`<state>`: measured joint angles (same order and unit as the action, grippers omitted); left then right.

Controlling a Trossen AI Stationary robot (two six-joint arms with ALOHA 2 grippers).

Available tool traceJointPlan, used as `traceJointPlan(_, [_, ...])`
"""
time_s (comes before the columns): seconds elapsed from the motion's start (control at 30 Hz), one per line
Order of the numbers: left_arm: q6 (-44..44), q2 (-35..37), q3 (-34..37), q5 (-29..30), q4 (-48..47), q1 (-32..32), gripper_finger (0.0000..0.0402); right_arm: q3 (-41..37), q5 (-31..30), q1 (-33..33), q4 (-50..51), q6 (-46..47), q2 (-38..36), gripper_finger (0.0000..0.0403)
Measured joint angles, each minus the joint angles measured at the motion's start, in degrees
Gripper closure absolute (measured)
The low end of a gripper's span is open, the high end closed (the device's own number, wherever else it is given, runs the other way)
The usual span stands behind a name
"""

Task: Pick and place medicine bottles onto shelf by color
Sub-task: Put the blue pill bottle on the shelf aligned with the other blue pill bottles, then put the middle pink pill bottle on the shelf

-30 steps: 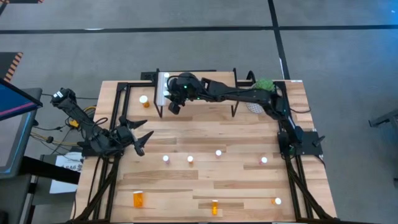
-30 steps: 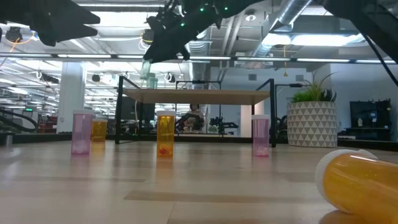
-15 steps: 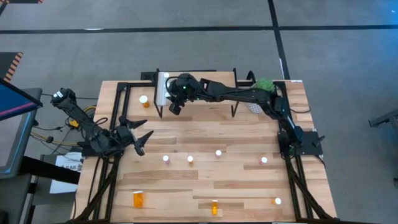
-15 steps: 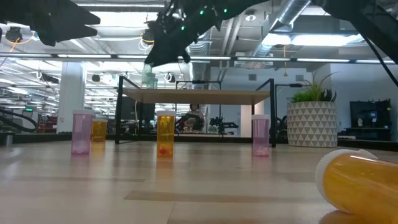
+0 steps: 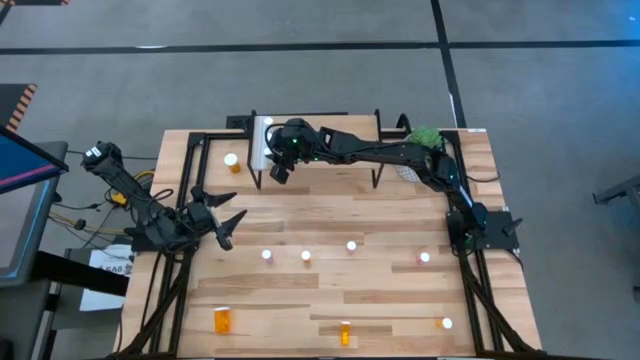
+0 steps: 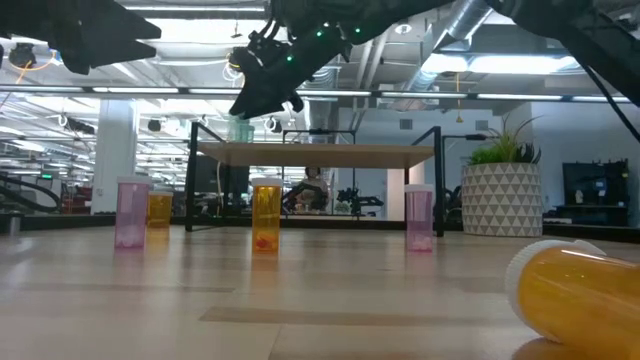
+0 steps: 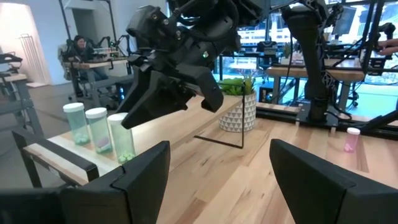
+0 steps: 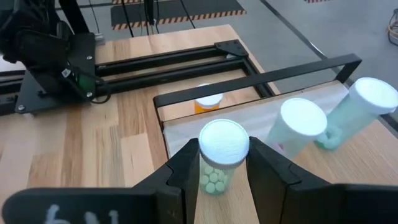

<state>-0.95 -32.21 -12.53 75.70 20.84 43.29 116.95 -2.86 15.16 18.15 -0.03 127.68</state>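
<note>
Green bottle (image 8: 219, 163) | on shelf (image 8: 261, 205) | between right gripper (image 8: 221, 163) jaws

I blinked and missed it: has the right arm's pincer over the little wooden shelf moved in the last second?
Barely: the right pincer stays at the light wood shelf's left end, shifting only slightly.

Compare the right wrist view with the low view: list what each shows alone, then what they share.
Only the right wrist view: the right gripper straddling a green bottle on the shelf, two more white-capped bottles beside it, and an orange bottle on the table beyond the shelf's end.

Only the low view: two pink bottles, a fallen orange bottle close to the camera, and the potted plant.

Both: the shelf and the right gripper at its end.
</note>
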Motion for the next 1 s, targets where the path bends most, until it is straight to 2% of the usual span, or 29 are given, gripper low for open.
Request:
traceJointPlan(0.47, [0.31,0.00,0.00,-0.04,0.00,0.00,0.0136,-0.07,0.01,0.00,-0.46,-0.04,0.04,0.0269])
traceJointPlan(0.8, [0.74,0.00,0.00,-0.46,0.00,0.01,0.0136,-0.22,0.01,0.00,-0.36,0.00,0.26,0.0196])
traceJointPlan(1.0, [1.18,0.00,0.00,-0.48,0.00,0.02,0.0136,2.03,0.01,-0.11,3.51,0.00,-0.35,0.0172])
